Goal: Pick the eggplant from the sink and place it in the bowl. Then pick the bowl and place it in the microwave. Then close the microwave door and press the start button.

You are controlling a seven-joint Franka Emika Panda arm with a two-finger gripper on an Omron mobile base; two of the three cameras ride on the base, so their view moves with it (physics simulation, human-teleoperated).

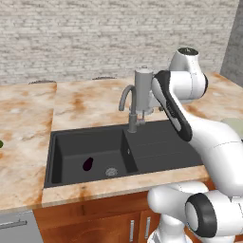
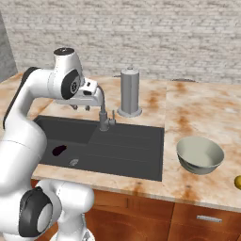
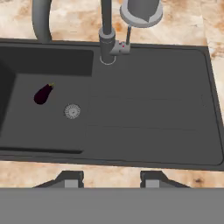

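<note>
The small dark purple eggplant (image 1: 88,164) (image 2: 59,150) (image 3: 43,93) lies on the floor of the left basin of the dark grey sink (image 1: 161,147) (image 2: 127,150) (image 3: 153,109), beside the round drain (image 3: 72,111). My gripper (image 2: 81,108) (image 3: 110,179) hangs open above the sink's near side, well above and to the right of the eggplant, with nothing between its fingers. The pale cream bowl (image 2: 200,155) stands upright on the counter to the right of the sink. The microwave and its door are out of view.
A curved grey faucet (image 1: 128,102) (image 2: 101,113) (image 3: 106,35) rises at the sink's back edge, with a grey cylinder (image 1: 143,88) (image 2: 130,92) behind it on the marble counter (image 1: 85,104). A yellowish item (image 2: 238,182) sits at the counter's right edge.
</note>
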